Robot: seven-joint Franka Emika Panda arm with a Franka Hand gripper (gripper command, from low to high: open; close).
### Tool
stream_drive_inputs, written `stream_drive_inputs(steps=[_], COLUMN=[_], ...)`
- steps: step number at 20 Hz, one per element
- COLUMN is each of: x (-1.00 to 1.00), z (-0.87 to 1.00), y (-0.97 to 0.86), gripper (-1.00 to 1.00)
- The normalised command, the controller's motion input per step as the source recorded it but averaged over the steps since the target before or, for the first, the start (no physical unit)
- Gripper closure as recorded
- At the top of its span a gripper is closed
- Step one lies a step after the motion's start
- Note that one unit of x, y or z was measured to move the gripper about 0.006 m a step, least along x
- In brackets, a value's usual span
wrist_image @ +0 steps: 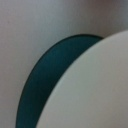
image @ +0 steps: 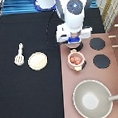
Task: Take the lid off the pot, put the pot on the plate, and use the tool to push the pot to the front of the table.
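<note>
pink, the small round pot (image: 75, 59) sits open on the brown stove just below the gripper (image: 74, 40). the gripper is closed. a bump could tip the pot off the stove onto the black bench (image: 27, 97).

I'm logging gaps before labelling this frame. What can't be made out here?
- Gripper: exterior view, fingers only faintly seen under the robot's hand, above the pot.
- Lid: not identifiable in either view.
- Wrist view: only blurred pale and dark-teal shapes.
- Pan: handle cut by the right edge.
</note>
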Motion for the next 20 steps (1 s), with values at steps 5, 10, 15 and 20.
stream_drive_inputs(steps=[5,10,15,20], x=[0.18,-0.03,-0.21,-0.04], z=[-0.01,0.06,0.61,0.97], y=[0.37,0.2,0.04,0.05], gripper=[1.0,-1.0,-1.0,-1.0])
